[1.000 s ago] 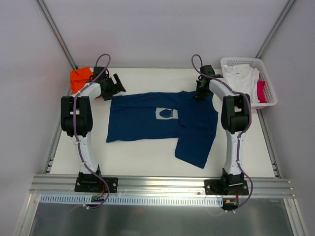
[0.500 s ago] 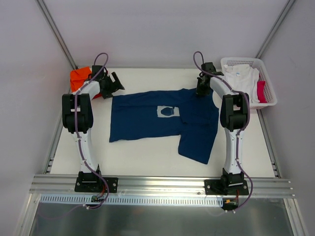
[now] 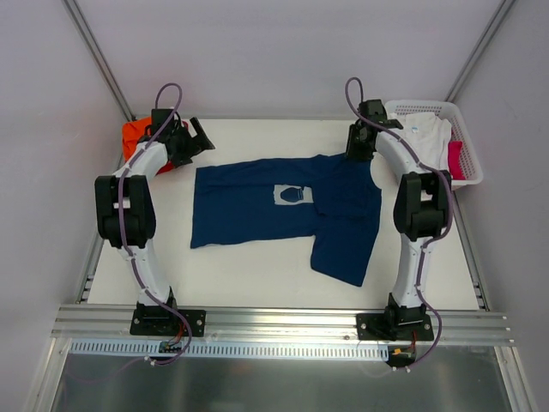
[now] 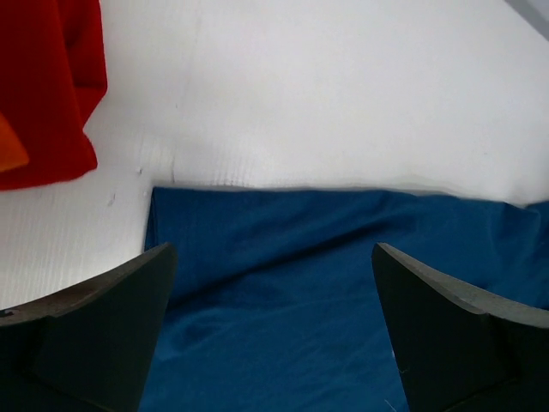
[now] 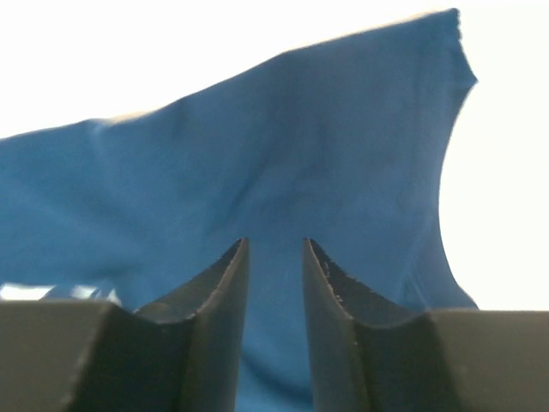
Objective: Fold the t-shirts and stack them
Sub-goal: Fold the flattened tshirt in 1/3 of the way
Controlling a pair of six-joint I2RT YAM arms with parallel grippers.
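A navy t-shirt point(image 3: 283, 210) with a pale chest print point(image 3: 292, 196) lies spread on the white table, one sleeve hanging toward the near edge. My left gripper point(image 3: 199, 137) point(image 4: 270, 249) hovers wide open over the shirt's far-left corner point(image 4: 283, 257), with nothing between its fingers. My right gripper point(image 3: 354, 154) point(image 5: 274, 245) sits at the shirt's far-right edge point(image 5: 283, 146); its jaws stand narrowly apart with blue cloth showing below the gap, not pinched. An orange t-shirt point(image 3: 137, 133) over a red one point(image 4: 43, 86) lies at the far left. A white t-shirt point(image 3: 420, 137) and a red one point(image 3: 455, 159) sit in the basket.
A white lattice basket point(image 3: 467, 176) stands at the far right corner, close to my right arm. Grey walls with metal struts close in the table's back and sides. A metal rail point(image 3: 283, 322) runs along the near edge, where both arm bases are bolted.
My right gripper's jaws have parted, letting go of the navy shirt's far edge, and it has drawn back a little. My left gripper has shifted toward the back and opened wider.
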